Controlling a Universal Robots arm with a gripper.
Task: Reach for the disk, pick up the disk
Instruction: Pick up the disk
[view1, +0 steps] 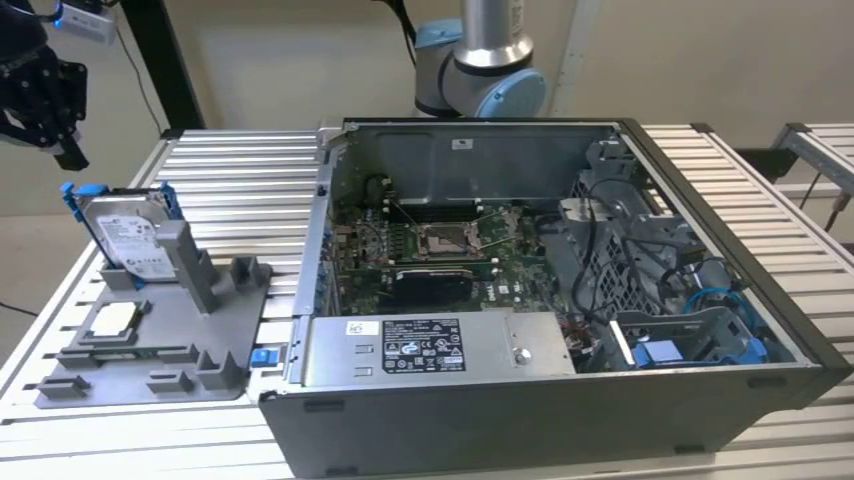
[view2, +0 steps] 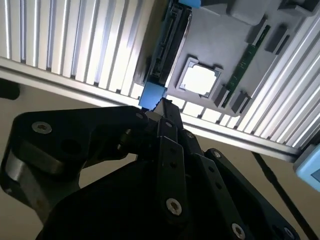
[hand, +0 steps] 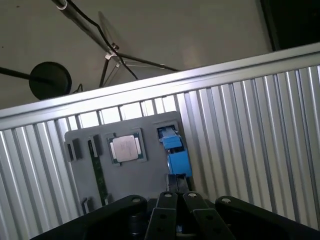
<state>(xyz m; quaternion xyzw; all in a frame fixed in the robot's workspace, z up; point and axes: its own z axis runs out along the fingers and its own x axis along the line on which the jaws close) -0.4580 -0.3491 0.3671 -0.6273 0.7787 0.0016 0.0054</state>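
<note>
Silver disk (view1: 127, 232) with blue rails stands on edge in the grey holder (view1: 160, 345) on the worktop (view1: 240, 170); the gripper (view1: 64, 155) hangs above it, apart, fingers (view2: 170, 145) pressed together, empty.

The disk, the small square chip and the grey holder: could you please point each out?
disk (view1: 131, 238), exterior view, on its white label.
chip (hand: 125, 148), first wrist view, centre of its silver top.
grey holder (view1: 198, 322), exterior view, bare flat base.
</note>
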